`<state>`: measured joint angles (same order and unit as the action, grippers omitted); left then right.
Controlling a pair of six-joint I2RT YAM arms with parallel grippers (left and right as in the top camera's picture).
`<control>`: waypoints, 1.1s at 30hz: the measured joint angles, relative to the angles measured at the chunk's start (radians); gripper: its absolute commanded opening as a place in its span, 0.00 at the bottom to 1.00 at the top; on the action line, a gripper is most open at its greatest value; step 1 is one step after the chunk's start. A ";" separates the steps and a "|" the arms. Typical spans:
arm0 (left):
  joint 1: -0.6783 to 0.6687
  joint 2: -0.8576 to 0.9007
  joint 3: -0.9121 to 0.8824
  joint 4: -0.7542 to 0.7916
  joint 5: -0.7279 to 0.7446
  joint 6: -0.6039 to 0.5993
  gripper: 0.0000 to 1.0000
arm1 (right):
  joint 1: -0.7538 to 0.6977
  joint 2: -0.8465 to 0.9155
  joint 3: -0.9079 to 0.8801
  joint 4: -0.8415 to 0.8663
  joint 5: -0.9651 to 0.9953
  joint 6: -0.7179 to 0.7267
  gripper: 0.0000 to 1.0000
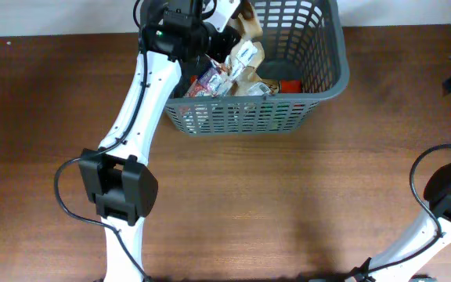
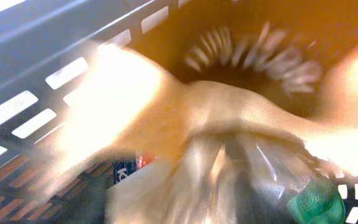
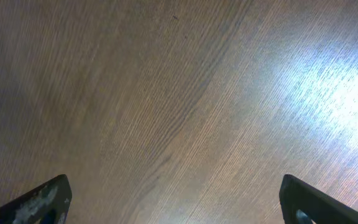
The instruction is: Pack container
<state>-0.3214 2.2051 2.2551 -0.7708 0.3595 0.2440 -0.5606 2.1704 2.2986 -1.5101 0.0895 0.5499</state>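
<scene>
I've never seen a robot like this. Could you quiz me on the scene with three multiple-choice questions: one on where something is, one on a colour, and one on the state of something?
1. Where is the left gripper?
A. Down inside the basket
B. Parked low by its own base
C. Resting on the other arm

2. What colour is the basket?
A. Red
B. Dark grey
C. White

3. How is the right gripper?
A. Open, with nothing between its fingers
B. Shut on a packet
C. Shut on the basket's rim

Answers:
1 A: the overhead view shows the left arm reaching over the rim, among the food packets.
2 B: its slotted walls and rim are grey.
3 A: its wrist camera shows the fingers wide apart over bare table.
</scene>
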 measured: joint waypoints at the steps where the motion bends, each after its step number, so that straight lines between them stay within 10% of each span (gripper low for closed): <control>1: 0.000 0.000 0.000 -0.002 0.000 0.000 0.93 | 0.000 0.000 0.000 0.000 0.000 0.000 0.99; 20: 0.003 -0.215 -0.002 -0.081 0.008 -0.063 0.99 | 0.000 0.000 0.000 0.000 0.000 0.000 0.99; 33: 0.121 -0.784 0.027 -0.674 -0.045 -0.068 0.99 | 0.000 0.000 0.000 -0.002 0.000 0.000 0.99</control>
<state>-0.2001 1.4212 2.2818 -1.4448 0.3149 0.1757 -0.5606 2.1704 2.2986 -1.5116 0.0895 0.5503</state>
